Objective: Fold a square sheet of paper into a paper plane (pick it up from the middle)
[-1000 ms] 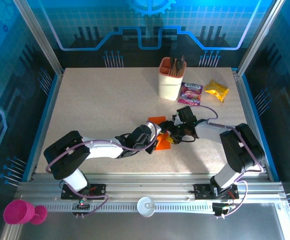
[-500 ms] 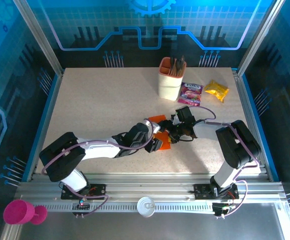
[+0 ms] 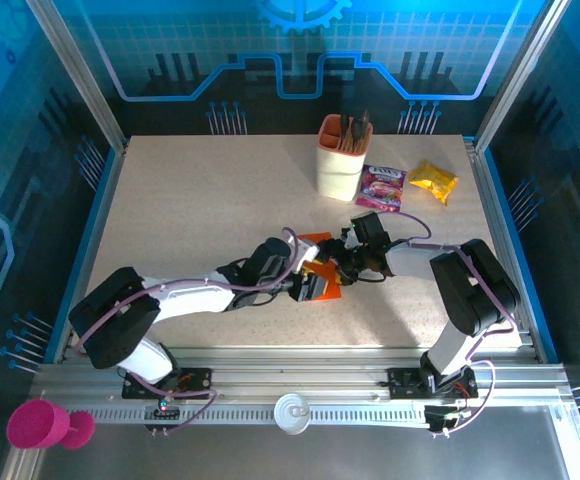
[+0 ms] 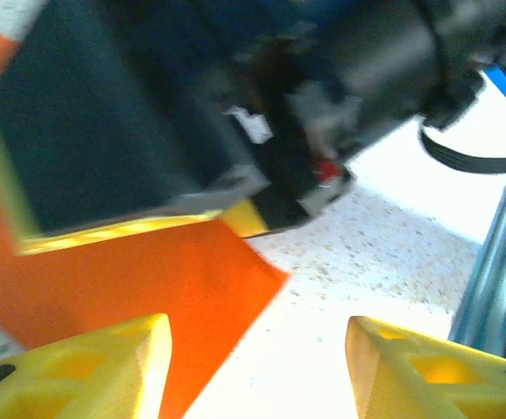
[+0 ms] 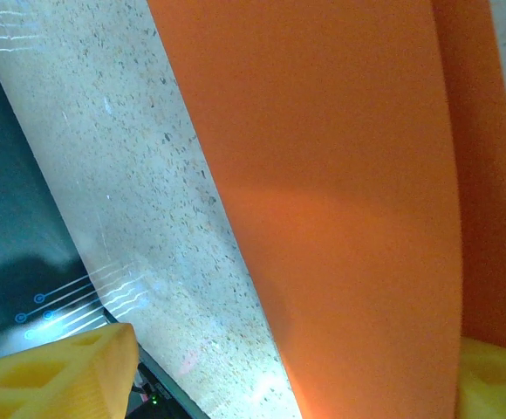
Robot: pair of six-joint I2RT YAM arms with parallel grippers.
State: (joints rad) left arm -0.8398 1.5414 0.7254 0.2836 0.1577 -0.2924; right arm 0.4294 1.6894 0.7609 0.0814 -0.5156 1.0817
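The square sheet of paper (image 3: pixel 326 293) is bright orange, folded and lying flat at the table's middle, with another part of it (image 3: pixel 317 239) showing behind the arms. My left gripper (image 3: pixel 308 285) is open at its left edge. In the left wrist view the yellow fingertips (image 4: pixel 105 367) straddle a corner of the paper (image 4: pixel 148 279) and bare table. My right gripper (image 3: pixel 333 268) stands open over the sheet. In its wrist view the paper (image 5: pixel 349 201) lies under the wide jaws of the right gripper (image 5: pixel 275 375), whose right finger (image 5: pixel 497 380) is under the paper's top layer.
A peach holder cup (image 3: pixel 340 160) with dark utensils stands at the back. A pink snack packet (image 3: pixel 382 187) and a yellow one (image 3: pixel 433 181) lie to its right. A magenta cup (image 3: pixel 38 425) and a white disc (image 3: pixel 292 411) sit on the front rail.
My left gripper went from shut to open and let go of the paper's edge, and its wrist shifted slightly left. The right gripper stayed in place, open.
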